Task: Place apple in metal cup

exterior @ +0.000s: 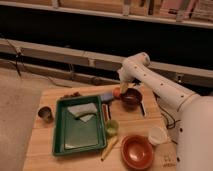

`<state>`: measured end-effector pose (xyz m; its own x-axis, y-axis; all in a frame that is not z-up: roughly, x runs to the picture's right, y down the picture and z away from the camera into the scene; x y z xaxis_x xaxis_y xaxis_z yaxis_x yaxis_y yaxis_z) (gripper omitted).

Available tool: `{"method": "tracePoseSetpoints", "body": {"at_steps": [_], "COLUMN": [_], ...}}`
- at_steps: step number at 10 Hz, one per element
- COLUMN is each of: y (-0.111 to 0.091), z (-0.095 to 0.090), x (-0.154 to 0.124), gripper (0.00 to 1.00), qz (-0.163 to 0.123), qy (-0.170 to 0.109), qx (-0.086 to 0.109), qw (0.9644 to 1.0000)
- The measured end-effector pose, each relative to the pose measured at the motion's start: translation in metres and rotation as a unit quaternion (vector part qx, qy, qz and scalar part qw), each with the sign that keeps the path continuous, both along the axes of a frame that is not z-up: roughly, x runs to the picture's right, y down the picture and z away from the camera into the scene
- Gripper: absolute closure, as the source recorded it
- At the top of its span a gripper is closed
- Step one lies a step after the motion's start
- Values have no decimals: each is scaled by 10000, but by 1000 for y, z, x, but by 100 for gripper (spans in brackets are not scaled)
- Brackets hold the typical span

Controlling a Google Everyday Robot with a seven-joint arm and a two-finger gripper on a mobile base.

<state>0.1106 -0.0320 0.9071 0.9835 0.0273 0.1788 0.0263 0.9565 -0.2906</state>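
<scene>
The apple (pixel 116 93) is a small orange-red fruit on the wooden table (pixel 55 95), just left of a dark brown bowl (pixel 131 96). My gripper (pixel 121 87) hangs at the end of the white arm (pixel 155 85), near the apple but still well above it. The metal cup (pixel 45 114) is a small grey cylinder that stands upright near the table's left edge, left of the green tray (pixel 62 145) and far from the gripper.
The green tray holds a pale cloth (pixel 82 111). A yellow-green round thing (pixel 112 128) sits at the tray's right side. An orange-red bowl (pixel 136 151) and a white cup (pixel 157 135) stand at the front right. A dark pen (pixel 142 109) lies by the brown bowl.
</scene>
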Motion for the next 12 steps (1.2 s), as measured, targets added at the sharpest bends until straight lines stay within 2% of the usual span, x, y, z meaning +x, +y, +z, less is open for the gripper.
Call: {"method": "tracePoseSetpoints", "body": {"at_steps": [2,4,7,12], "y": [4,7,21,43], "z": [2,6,17,28], "x": [-17,-18,-12,1], "gripper": [20,20,20,20], "qz": [-102,-64,218,599], "qy": [-37,-51,64,267], "qx": [-28,-57,-217,-473], "qw": [9999,10000,9995,9967]}}
